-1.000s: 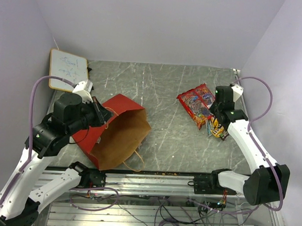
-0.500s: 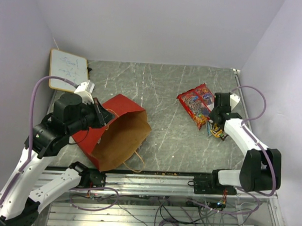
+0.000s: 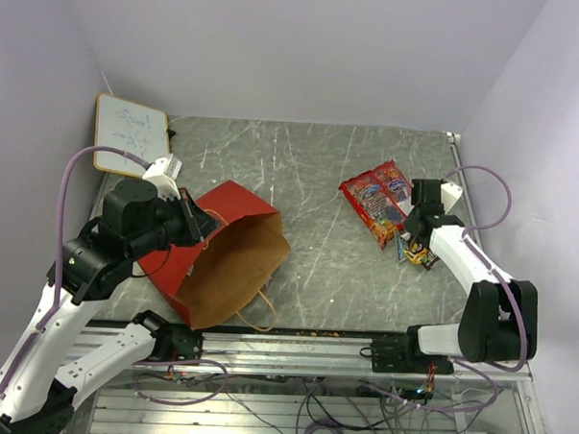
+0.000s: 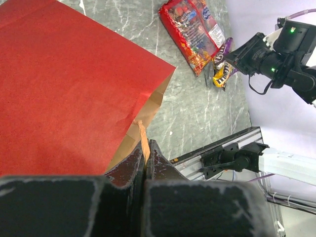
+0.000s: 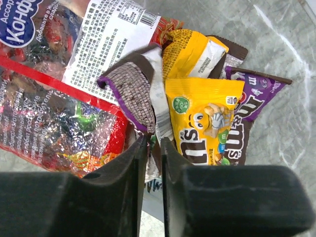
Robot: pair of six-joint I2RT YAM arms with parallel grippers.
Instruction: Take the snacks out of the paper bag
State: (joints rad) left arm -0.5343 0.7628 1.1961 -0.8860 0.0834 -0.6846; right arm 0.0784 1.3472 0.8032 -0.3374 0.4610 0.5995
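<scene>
My right gripper point(image 5: 154, 148) has lowered onto the snacks point(image 5: 207, 116), jaws parting slightly to release beside the red packets point(image 3: 375, 199), while my left gripper point(image 4: 146, 155), jaws pinched together on a paper handle, holds the paper bag point(image 3: 221, 252) open.

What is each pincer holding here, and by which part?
Left pincer: the paper bag, pinched at its rim by the handle. Right pincer: slightly open over the snacks; hold unclear.

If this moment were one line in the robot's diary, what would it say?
left gripper: shut on paper bag handle | right gripper: over snacks | snacks: on table

Pale lilac walls point(image 3: 297, 44) — grey marbled tabletop point(image 3: 301, 169)
</scene>
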